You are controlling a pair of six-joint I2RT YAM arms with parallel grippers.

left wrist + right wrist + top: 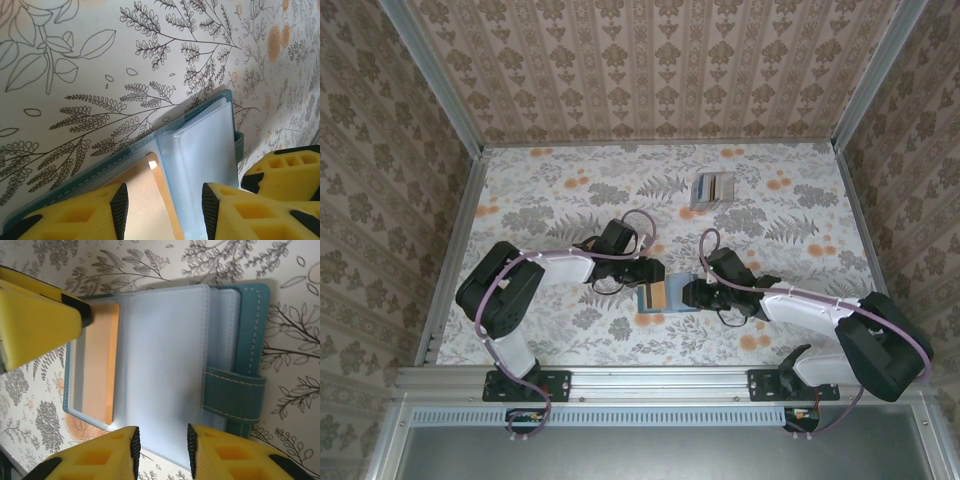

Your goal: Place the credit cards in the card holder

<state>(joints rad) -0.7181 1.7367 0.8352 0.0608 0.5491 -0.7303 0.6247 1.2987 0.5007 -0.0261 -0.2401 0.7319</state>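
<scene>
The card holder lies open on the table between my two grippers, teal outside with clear pale-blue sleeves. A tan, orange-edged credit card sits in its left sleeve, also seen from the left wrist. The other credit cards stand in a clear rack at the back of the table. My left gripper hovers open over the holder's left half, astride the tan card's edge. My right gripper stands open at the holder's near edge, with the sleeve's border between its jaws.
The floral table is walled by patterned panels on three sides, with a metal rail along the near edge. The holder's strap lies to the right. The left gripper's finger shows in the right wrist view.
</scene>
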